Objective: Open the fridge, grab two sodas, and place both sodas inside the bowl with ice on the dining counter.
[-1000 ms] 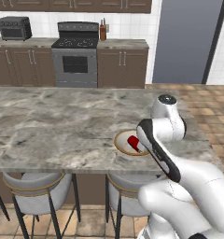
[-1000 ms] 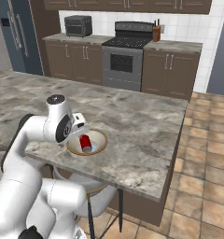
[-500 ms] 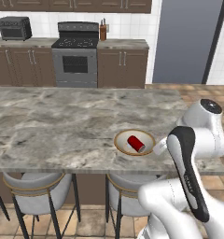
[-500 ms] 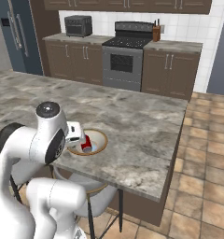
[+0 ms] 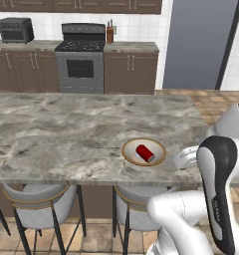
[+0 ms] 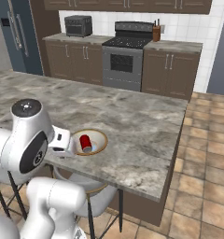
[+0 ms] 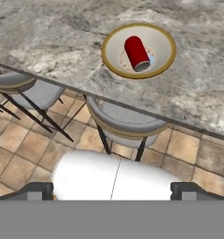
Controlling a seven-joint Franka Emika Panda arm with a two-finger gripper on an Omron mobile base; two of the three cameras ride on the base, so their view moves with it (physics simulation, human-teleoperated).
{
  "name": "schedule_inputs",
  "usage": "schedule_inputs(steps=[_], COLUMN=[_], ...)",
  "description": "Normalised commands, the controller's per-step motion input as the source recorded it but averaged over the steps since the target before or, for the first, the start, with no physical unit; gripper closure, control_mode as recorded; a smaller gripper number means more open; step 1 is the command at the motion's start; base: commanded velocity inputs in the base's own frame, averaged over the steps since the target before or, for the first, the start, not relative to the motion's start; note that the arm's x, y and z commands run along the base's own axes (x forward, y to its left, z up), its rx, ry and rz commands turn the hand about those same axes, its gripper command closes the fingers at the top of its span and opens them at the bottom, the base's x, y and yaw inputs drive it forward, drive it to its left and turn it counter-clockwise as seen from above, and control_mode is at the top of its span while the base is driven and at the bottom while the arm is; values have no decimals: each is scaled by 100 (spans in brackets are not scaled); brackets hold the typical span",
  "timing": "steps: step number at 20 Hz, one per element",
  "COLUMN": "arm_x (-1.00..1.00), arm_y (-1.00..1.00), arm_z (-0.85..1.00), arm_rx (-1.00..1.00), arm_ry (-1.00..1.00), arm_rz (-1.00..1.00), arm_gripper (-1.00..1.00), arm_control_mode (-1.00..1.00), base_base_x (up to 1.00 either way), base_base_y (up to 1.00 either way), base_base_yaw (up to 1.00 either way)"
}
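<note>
One red soda can lies on its side inside the bowl, which sits on the marbled table close to the near edge, above a grey stool tucked under the overhang. In the left base view the can's long axis runs diagonally across the bowl, its pale end toward the near right rim, and behind the table stand the black stove, a knife block just right of the stove and a small oven to the stove's left (a plain slate-blue panel rises at the far right). The right base view adds the fridge with its long grey handles at the far left, doors closed; here the soda can appears more end-on inside the bowl, near the side closest to the arm's white wrist. The hand view looks down from off the table's near edge: the bowl lies past that edge, the soda can inside it, its pale end pointing down-right toward the camera, and two stools show below the overhang. The end effector is released, its dark tips spread wide at the bottom corners, grasping nothing, off the table on the near side of the bowl.
</note>
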Motion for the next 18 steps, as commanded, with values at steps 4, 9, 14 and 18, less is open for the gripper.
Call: schedule_inputs(steps=[4,9,14,18], arm_x=[-39,0,-16,0], arm_y=[23,5,0,0], arm_z=[-21,-11,-6,0], arm_rx=[0,-1,0,0], arm_ry=[2,3,-2,0], arm_rz=[-14,0,-1,0], arm_gripper=[-100,-100,-100,-100], arm_control_mode=[-100,-100,100,100], base_base_x=[0,0,-30,-75], base_base_y=[0,0,-15,-76], base_base_yaw=[0,0,-4,-11])
